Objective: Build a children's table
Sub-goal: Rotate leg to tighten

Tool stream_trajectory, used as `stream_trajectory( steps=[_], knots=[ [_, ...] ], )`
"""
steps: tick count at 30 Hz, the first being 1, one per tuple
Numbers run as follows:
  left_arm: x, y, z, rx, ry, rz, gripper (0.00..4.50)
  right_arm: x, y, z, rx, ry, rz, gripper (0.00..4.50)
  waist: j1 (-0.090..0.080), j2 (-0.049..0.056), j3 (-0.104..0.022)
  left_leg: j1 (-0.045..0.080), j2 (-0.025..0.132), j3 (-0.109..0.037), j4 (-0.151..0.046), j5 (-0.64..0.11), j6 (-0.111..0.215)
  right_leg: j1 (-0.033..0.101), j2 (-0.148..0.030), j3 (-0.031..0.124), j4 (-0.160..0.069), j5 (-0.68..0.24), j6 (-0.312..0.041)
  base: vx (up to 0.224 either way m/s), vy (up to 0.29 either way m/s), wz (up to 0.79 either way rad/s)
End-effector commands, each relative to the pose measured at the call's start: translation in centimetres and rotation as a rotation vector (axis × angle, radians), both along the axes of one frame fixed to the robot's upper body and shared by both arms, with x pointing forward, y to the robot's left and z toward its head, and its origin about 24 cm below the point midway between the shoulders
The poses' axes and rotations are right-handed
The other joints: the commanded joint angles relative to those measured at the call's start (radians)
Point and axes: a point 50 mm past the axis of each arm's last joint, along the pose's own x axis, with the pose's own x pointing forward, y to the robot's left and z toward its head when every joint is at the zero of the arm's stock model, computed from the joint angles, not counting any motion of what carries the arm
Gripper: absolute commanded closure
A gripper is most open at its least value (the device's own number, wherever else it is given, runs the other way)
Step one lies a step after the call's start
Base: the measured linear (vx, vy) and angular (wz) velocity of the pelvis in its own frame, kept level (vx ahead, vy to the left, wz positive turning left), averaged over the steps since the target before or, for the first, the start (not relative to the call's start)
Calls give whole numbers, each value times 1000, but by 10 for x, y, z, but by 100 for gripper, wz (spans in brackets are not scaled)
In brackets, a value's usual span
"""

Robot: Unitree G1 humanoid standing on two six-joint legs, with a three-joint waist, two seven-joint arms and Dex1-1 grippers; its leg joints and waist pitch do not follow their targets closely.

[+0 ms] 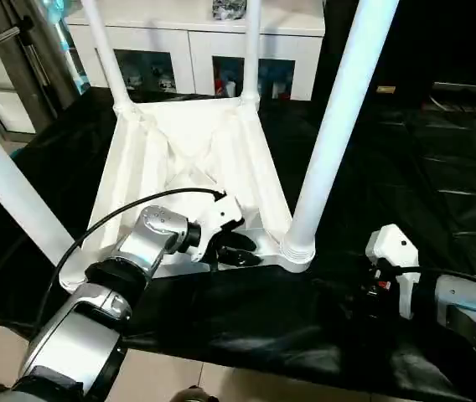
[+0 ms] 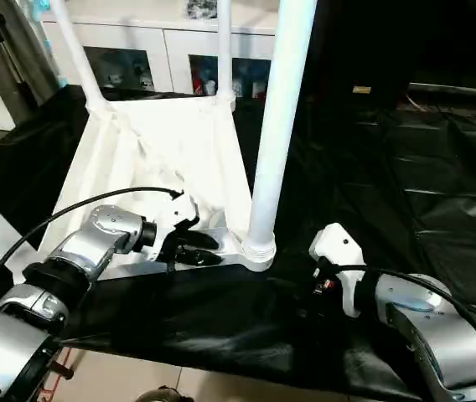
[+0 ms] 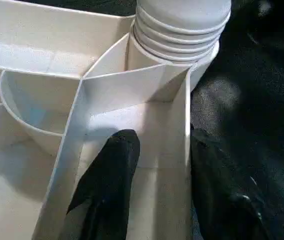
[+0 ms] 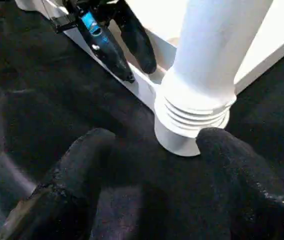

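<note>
White plastic dominates the black sheet (image 1: 439, 167): the children's table (image 1: 189, 159) lies upside down, all four legs standing in their corner sockets. The left gripper (image 1: 240, 249) straddles the near rim wall just beside the near right leg (image 1: 338, 126), one finger (image 3: 109, 185) inside the rib pocket and one outside, the jaws not visibly pinching yet. The right gripper (image 4: 152, 165) hangs apart just short of that leg's ribbed base. A sound move looks like clamping the rim squarely to steady the top while the right claw tests the leg, since a skewed pinch could slip off the thin wall.
</note>
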Motion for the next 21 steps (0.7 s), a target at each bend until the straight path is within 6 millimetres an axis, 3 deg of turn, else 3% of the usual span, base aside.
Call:
stream_trajectory(
  steps=[1,12,13,15,17,18,21],
  knots=[
    [2,4,-1,26,16,14,306,2,2,2,0,-18,12,136,1,-25,-58,16,120,-51,-79,-134,77,35,-132,59,-77,-97,-262,0,0,0],
    [-3,9,-6,39,45,2,394,7,5,3,2,-26,18,136,-1,-29,-56,17,122,-52,-83,-142,69,32,-131,60,-78,-122,-255,0,0,0],
    [-5,9,-7,34,47,2,403,6,4,3,2,-27,18,136,-2,-41,-56,16,122,-51,-83,-133,73,34,-133,60,-76,-114,-256,0,0,0],
    [-6,11,-8,33,46,11,414,6,5,3,2,-29,20,136,-1,-35,-56,16,120,-50,-82,-131,76,32,-133,60,-78,-124,-253,0,0,0],
    [-11,18,-12,30,57,30,425,6,5,2,4,-27,21,136,-2,-43,-54,15,121,-50,-84,-131,76,32,-132,59,-78,-138,-248,0,0,0],
    [-14,23,-13,30,62,43,445,6,5,2,5,-27,20,136,-3,-41,-56,14,125,-52,-84,-128,74,33,-135,59,-74,-127,-250,0,0,0],
    [-22,32,-14,26,58,60,445,7,5,1,8,-26,18,136,-15,-48,-52,14,121,-49,-87,-144,73,28,-130,57,-80,-146,-246,0,0,0]
  ],
)
